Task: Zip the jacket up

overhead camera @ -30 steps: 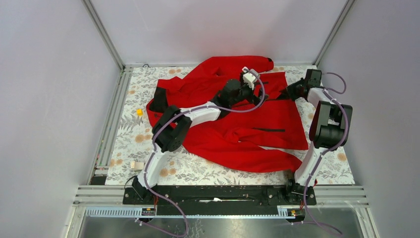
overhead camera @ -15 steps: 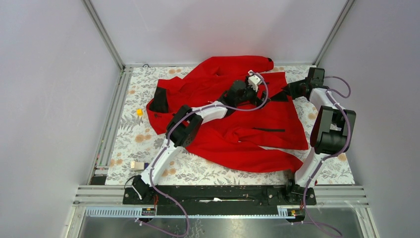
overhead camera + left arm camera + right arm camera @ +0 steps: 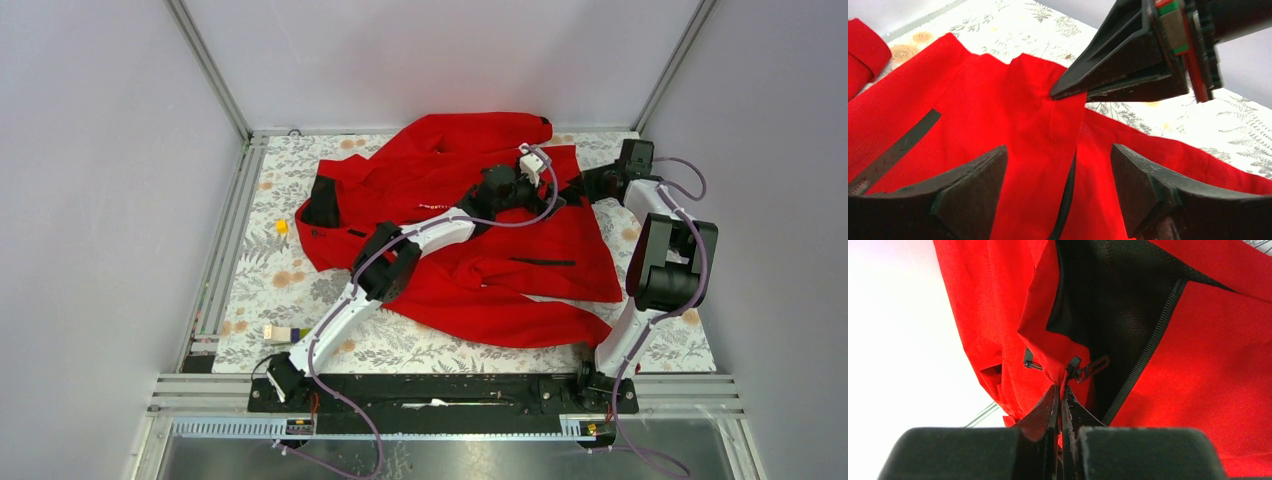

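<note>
R wrist cam (not top) shows zip pull [image 3: 1093, 366] by R tool [image 3: 1061, 390] pinching jacket [image 3: 1228, 365]; L tool [image 3: 1058, 170] spread.

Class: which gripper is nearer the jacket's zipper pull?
Right. The right gripper pinches the jacket just beside the zipper pull; the left gripper hovers open, farther along the zipper.

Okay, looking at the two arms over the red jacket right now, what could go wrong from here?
1. The right tool pinches only a thin fold of the jacket edge, so it could slip when pulled.
2. The left tool, open, straddles cloth, not the zipper pull. Closing here may grab fabric.
3. The two tools sit close and might collide.
</note>
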Motion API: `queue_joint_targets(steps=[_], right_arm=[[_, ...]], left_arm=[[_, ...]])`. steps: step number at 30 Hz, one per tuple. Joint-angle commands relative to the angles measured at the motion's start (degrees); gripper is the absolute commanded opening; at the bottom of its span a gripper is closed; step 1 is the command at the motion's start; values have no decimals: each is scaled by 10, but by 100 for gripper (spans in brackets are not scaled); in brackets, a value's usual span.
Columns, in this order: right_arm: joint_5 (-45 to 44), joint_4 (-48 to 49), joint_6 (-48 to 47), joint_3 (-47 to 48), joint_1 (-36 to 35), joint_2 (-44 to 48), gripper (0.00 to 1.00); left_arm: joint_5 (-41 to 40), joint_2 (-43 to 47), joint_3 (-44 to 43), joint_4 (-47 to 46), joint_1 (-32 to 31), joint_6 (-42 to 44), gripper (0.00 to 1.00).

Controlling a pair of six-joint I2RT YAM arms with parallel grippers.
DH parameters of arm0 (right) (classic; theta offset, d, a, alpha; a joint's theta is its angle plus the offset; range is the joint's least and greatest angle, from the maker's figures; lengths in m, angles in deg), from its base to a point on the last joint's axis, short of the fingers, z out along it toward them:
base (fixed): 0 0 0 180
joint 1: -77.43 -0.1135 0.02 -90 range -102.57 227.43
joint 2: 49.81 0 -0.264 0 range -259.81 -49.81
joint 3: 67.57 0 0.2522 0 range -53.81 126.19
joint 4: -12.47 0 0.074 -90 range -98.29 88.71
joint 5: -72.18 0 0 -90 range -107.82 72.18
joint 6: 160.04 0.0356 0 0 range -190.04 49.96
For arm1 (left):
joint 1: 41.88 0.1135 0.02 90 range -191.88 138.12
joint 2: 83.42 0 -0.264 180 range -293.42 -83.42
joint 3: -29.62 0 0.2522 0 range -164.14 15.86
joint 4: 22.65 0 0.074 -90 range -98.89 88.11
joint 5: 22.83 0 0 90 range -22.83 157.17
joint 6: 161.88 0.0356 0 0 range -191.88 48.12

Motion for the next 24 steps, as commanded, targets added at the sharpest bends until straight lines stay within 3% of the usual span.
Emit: queue_joint_targets(steps=[1, 5, 7, 10, 13, 14, 19, 24], right_arm=[[14, -2, -1, -7, -5, 30, 0], [12, -1, -28, -9, -5, 38, 0], [18, 17, -78, -10, -5, 44, 7], [42, 136, -182, -69, -4, 71, 33], [127, 304, -227, -148, 14, 106, 69], [151, 330, -242, -156, 21, 112, 75], [126, 354, -297, -203, 46, 165, 81], [156, 409, -269, -236, 79, 154, 65]], left_arm=[[-34, -10, -29, -16, 0, -14, 73], [-40, -12, -28, -32, -2, -30, 49], [-48, -12, -26, -33, -3, -39, 37], [-43, -7, -17, -38, -3, -64, 13], [-29, -3, -11, -43, -3, -94, 5], [-24, -4, -10, -42, -3, -106, 4], [3, -8, -6, -48, 7, -195, 0], [27, -17, 0, -70, 16, -262, 0]])
